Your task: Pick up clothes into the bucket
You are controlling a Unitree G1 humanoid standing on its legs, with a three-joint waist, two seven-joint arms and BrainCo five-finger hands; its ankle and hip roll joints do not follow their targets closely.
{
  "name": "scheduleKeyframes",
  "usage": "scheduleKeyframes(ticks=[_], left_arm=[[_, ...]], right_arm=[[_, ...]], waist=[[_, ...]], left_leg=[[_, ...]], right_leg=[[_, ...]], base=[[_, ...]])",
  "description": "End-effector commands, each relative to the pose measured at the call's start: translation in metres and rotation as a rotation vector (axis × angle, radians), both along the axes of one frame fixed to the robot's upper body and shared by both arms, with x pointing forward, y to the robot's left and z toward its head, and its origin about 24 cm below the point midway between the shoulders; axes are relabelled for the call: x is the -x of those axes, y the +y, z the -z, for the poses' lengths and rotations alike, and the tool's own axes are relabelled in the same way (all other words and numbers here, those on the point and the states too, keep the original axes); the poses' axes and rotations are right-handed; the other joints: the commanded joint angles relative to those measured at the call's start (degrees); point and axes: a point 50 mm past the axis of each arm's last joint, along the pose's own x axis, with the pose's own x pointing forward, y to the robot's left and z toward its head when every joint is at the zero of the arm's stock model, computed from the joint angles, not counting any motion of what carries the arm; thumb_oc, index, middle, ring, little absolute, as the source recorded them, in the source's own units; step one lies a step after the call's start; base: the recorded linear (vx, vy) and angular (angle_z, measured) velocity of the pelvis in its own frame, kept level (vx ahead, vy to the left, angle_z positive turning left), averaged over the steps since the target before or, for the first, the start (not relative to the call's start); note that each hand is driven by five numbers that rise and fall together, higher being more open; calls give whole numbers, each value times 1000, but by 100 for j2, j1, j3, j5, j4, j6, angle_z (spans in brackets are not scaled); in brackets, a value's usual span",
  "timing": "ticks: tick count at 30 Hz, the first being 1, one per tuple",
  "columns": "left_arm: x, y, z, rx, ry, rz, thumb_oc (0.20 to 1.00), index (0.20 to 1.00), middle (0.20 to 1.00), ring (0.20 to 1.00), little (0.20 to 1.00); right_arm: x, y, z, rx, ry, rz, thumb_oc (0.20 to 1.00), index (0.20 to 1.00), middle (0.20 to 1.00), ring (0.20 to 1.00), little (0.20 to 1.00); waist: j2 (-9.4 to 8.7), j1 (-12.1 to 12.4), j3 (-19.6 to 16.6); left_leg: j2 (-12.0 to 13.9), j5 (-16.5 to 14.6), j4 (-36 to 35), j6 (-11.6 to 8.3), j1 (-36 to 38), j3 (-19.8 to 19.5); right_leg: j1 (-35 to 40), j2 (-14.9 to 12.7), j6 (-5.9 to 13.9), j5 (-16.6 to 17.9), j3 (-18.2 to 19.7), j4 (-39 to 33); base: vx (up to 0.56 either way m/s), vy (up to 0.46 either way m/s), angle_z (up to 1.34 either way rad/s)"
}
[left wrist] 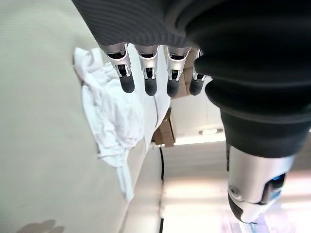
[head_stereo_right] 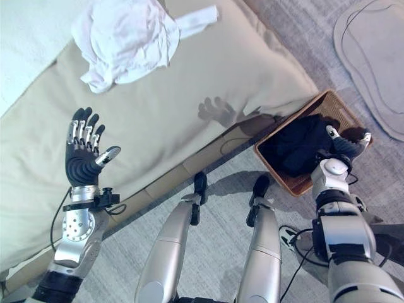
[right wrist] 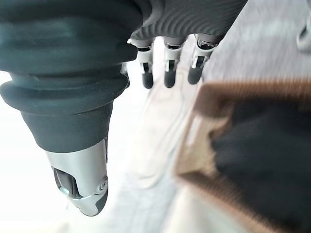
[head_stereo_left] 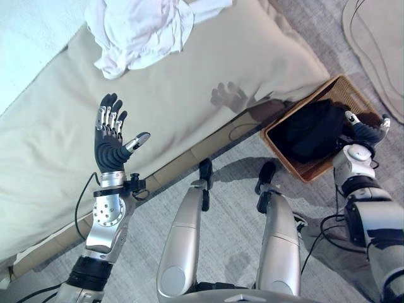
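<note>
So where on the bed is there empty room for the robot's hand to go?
Bare beige cover stretches between the left hand and the white clothes, and on toward the bed's corner. It is crowded in the basket, where dark clothes fill the inside beside the right hand.

White garment (head_stereo_left: 140, 30): soft crumpled cloth, matt, far left on bed. Bed cover (head_stereo_left: 208, 82): smooth beige fabric, matt, w/ faint creases. Basket (head_stereo_left: 341, 92), right: woven brown wicker, rough ribbed texture. Inside it, black clothing (head_stereo_left: 310, 131): matt dark cloth. Floor carpet (head_stereo_left: 237, 214): grey, low-pile, slightly mottled. Left hand (head_stereo_left: 111, 140) & right hand (head_stereo_left: 369, 130): matt ribbed dark rubbery covers, glossy silver metal-look fingers.
</note>
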Motion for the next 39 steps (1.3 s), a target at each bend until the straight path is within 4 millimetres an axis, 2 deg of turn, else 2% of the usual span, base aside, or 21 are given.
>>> scheduleKeyframes(ticks=[1,3,4,5,6,8,9,12,13,15,16,20,23,25,30,31,32,33,34,36,39], left_arm=[[7,15,8,-15,18,-42,1000,1000,1000,1000,1000],[9,19,17,-11,59,-62,1000,1000,1000,1000,1000],[8,22,28,-23,119,-64,1000,1000,1000,1000,1000],[9,22,29,-24,121,-63,1000,1000,1000,1000,1000],[9,23,34,-40,149,-66,1000,1000,1000,1000,1000],[22,35,56,-80,259,-102,1000,1000,1000,1000,1000],[25,35,62,-104,293,-95,1000,1000,1000,1000,1000],[35,35,72,-135,348,-62,1000,1000,1000,1000,1000],[37,38,71,-152,347,-63,1000,1000,1000,1000,1000],[39,40,71,-166,353,-72,1000,1000,1000,1000,1000],[44,43,74,-163,366,-79,1000,1000,1000,1000,1000],[46,48,71,-145,349,-108,1000,1000,1000,1000,1000],[47,49,71,-151,352,-115,1000,1000,1000,1000,1000],[47,44,78,-142,369,-115,1000,1000,1000,1000,1000],[48,45,84,-104,388,-135,1000,1000,1000,1000,1000],[47,45,84,-107,391,-145,1000,1000,1000,1000,1000],[47,45,84,-107,391,-145,1000,1000,1000,1000,1000],[48,46,87,-99,405,-151,1000,1000,1000,1000,1000],[49,47,89,-92,411,-157,1000,1000,1000,1000,1000],[50,45,94,-79,436,-164,1000,1000,1000,1000,1000],[50,44,101,-101,468,-173,1000,1000,1000,1000,1000]], right_arm=[[23,9,29,-5,-43,-40,1000,1000,1000,1000,1000],[31,17,40,-16,-48,-74,1000,1000,1000,1000,1000],[50,24,56,-50,-67,-96,1000,1000,1000,1000,1000],[51,25,57,-51,-65,-96,1000,1000,1000,1000,1000],[56,29,61,-61,-81,-116,1000,1000,1000,1000,1000],[70,48,76,-79,-65,-193,1000,1000,1000,1000,1000],[75,50,82,-103,-52,-198,1000,1000,1000,1000,1000],[85,54,93,-122,-23,-209,1000,1000,1000,1000,1000],[85,57,94,-126,-24,-219,1000,1000,1000,1000,1000],[87,58,95,-128,-17,-221,1000,1000,1000,1000,1000],[90,57,100,-130,4,-220,1000,1000,1000,1000,1000],[96,53,104,-132,20,-225,1000,1000,1000,1000,1000],[102,52,109,-132,45,-218,1000,1000,1000,1000,1000],[111,50,118,-158,77,-186,1000,1000,1000,1000,1000],[114,49,120,-139,103,-187,1000,1000,1000,1000,1000],[114,51,120,-128,106,-201,1000,1000,1000,1000,1000],[114,51,120,-128,106,-201,1000,1000,1000,1000,1000],[115,54,120,-110,122,-228,1000,1000,1000,1000,1000],[116,56,123,-103,139,-253,1000,1000,1000,1000,1000],[116,59,123,-94,148,-270,1000,1000,1000,1000,1000],[115,61,122,-110,132,-262,1000,1000,1000,1000,1000]], waist=[[-134,-173,-442],[-186,-225,-442],[-246,-357,-471],[-240,-370,-455],[-255,-420,-492],[-283,-434,-682],[-303,-440,-695],[-289,-544,-686],[-253,-594,-640],[-232,-566,-640],[-254,-538,-745],[-345,-661,-922],[-383,-676,-987],[-479,-686,-1143],[-508,-696,-1381],[-562,-729,-1421],[-562,-729,-1421],[-616,-724,-1358],[-634,-693,-1327],[-651,-621,-1206],[-667,-557,-1185]], left_leg=[[175,494,-718,-198,367,-283],[210,493,-791,-238,629,-286],[289,527,-704,-287,836,-6],[286,527,-707,-288,865,-25],[333,551,-692,-255,957,182],[309,362,-1159,-31,1850,304],[253,244,-1172,67,2044,358],[-105,-7,-1262,480,2647,548],[-102,-28,-1271,536,2774,529],[-106,-80,-1296,579,2898,577],[-143,-122,-1477,570,3151,630],[-150,-41,-1969,414,3542,545],[-143,-55,-2109,356,3730,495],[-85,-137,-2136,239,3854,427],[119,-70,-2203,58,3805,442],[238,-220,-1871,-53,3738,426],[238,-220,-1871,-53,3738,426],[440,-280,-765,-235,3430,439],[533,-66,-91,-316,3169,369],[579,244,541,-316,2856,295],[800,386,-289,-273,2389,345]], right_leg=[[920,-87,374,-119,-33,-267],[1314,-60,371,-85,-123,-515],[1906,-151,384,-41,-430,-844],[1960,-148,385,-34,-456,-873],[2109,-194,387,-10,-564,-933],[2454,-278,469,68,-400,-862],[2494,-375,542,198,-362,-694],[2360,-634,703,1177,139,462],[2260,-538,648,1163,291,813],[2164,-577,607,1068,233,1002],[2198,-674,589,991,-55,658],[2087,-307,636,977,-360,-943],[2182,-169,689,1131,-596,-1460],[2573,11,668,1028,-597,-1921],[2754,174,587,912,-619,-2098],[2874,261,501,750,-539,-2081],[2874,261,501,750,-539,-2081],[3170,449,331,555,-505,-2116],[3291,547,194,466,-532,-2135],[3479,595,51,327,-574,-2145],[3617,593,104,260,-547,-2250]], base=[[145,-119,17],[143,-116,23],[92,-75,38],[117,-69,41],[191,153,31],[279,248,11],[203,233,-18],[165,255,-25],[66,150,8],[110,107,5],[242,82,-45],[193,-53,-26],[203,-96,1],[235,-175,13],[146,-157,28],[118,-143,5],[193,-309,2],[96,-251,6],[141,-314,12],[68,-144,4],[117,11,3]])
